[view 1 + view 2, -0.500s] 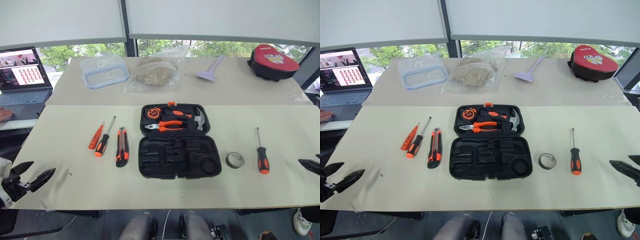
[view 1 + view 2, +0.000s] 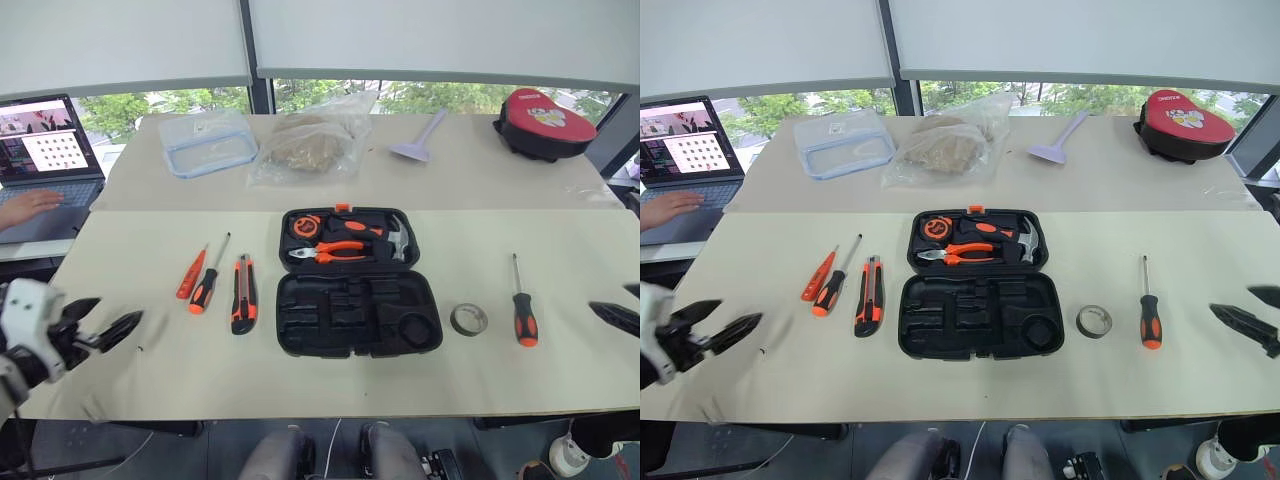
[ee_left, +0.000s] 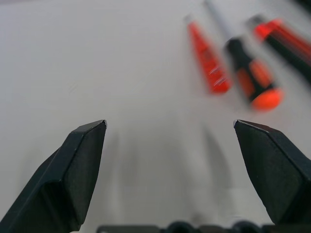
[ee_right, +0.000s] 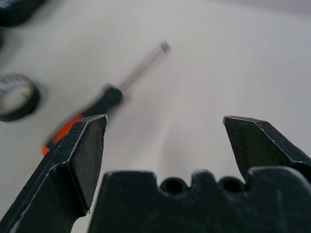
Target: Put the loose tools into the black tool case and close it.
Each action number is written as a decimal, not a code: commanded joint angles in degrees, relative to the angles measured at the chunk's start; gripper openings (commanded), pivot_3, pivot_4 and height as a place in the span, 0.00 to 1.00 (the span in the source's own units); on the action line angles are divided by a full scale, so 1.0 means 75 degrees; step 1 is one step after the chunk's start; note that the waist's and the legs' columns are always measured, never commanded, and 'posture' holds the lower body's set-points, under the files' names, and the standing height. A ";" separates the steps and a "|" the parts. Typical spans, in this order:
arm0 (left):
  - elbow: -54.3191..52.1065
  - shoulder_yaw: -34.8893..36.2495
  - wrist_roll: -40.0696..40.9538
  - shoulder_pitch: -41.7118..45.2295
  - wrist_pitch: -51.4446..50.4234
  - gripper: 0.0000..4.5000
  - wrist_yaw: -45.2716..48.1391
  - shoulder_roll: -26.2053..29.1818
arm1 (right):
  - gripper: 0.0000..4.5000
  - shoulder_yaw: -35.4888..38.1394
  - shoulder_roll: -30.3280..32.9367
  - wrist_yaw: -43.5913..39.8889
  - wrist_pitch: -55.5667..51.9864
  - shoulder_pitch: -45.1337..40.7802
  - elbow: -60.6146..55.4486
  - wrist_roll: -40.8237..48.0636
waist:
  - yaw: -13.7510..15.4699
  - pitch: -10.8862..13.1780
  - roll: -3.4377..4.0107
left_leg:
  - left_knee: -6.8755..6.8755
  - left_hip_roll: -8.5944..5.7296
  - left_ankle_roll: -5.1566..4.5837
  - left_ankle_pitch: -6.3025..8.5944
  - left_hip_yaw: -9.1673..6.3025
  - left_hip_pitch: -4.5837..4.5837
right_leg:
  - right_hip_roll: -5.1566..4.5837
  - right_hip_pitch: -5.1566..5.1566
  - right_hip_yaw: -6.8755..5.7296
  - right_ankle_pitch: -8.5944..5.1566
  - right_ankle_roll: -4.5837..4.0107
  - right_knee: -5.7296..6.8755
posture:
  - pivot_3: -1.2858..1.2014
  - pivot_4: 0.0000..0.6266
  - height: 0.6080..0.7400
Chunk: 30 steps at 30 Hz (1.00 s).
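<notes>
The black tool case point(image 2: 358, 320) lies open mid-table, its near half showing bare recesses; its far half holds pliers, a hammer and a tape measure. To its left lie a slim orange screwdriver point(image 2: 192, 273), a black-and-orange screwdriver point(image 2: 208, 281) and a utility knife point(image 2: 244, 294). To its right lie a grey tape roll point(image 2: 469, 320) and another screwdriver point(image 2: 522, 308). My left gripper point(image 2: 118, 308) hovers open over the table's left front, short of the screwdrivers point(image 3: 206, 58). At the far right, my right gripper point(image 2: 1232, 300) is open and empty, facing the screwdriver point(image 4: 97, 109).
At the back stand a clear food container point(image 2: 210, 143), a plastic bag point(image 2: 310, 145), a lilac scraper point(image 2: 420, 140) and a red-and-black pouch point(image 2: 545, 120). A person's hand point(image 2: 30, 208) rests on a laptop point(image 2: 45, 150) at far left.
My left gripper has moved in over the table toward the screwdrivers. The person's hand has slid further onto the laptop. The right gripper has barely shifted.
</notes>
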State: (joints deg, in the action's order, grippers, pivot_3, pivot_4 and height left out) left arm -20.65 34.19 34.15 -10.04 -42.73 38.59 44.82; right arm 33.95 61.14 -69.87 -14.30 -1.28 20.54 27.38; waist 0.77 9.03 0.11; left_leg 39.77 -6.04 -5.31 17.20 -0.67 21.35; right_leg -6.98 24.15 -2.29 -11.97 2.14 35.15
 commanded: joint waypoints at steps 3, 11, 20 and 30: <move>-0.1406 -0.0842 0.0622 0.1129 -0.2118 1.00 -0.1382 0.0104 | 0.99 -0.0436 -0.0138 0.0259 -0.1111 -0.0111 -0.2731 0.0773 | 0.0003 0.0000 0.0000 | -0.0001 -0.0001 0.0006 0.0000 -0.0001 0.0003 | 0.0006 0.0002 0.0001 0.0000 0.0000 0.0010 | 0.52 0.24 0.86; -0.1672 -0.1845 0.0542 0.2749 -0.4044 1.00 -0.3046 -0.0642 | 0.99 -0.1378 -0.0435 0.0548 -0.1923 -0.0405 -0.5000 0.1450 | 0.0065 0.0003 -0.0006 | 0.0008 -0.0005 0.0014 -0.0004 -0.0005 0.0005 | 0.0016 0.0002 -0.0001 0.0000 0.0000 0.0015 | 0.52 0.24 0.86; -0.1587 -0.2659 -0.0016 0.3139 -0.4521 1.00 -0.3925 -0.1427 | 0.99 -0.2249 -0.0802 0.1086 -0.2350 -0.0962 -0.5872 0.1562 | 0.0112 0.0009 -0.0021 | 0.0014 -0.0009 0.0026 -0.0011 -0.0005 0.0004 | 0.0024 0.0002 0.0000 0.0001 0.0002 0.0021 | 0.52 0.24 0.86; -0.1661 -0.2543 -0.0309 0.2977 -0.4508 1.00 -0.3990 -0.1555 | 0.99 -0.2170 -0.0827 0.1243 -0.2442 -0.0805 -0.5885 0.1579 | 0.0179 0.0009 -0.0021 | 0.0015 -0.0008 0.0030 -0.0014 -0.0006 0.0004 | 0.0055 0.0002 0.0001 0.0001 0.0001 0.0021 | 0.52 0.24 0.86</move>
State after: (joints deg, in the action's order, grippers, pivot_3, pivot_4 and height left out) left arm -31.72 14.26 32.33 12.52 -76.42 8.48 33.21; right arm 16.12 55.01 -60.93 -32.65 -7.33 -22.06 38.46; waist 2.12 9.10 -0.05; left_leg 39.88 -6.10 -5.08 17.09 -0.71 21.38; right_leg -6.57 24.17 -2.28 -11.96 2.15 35.31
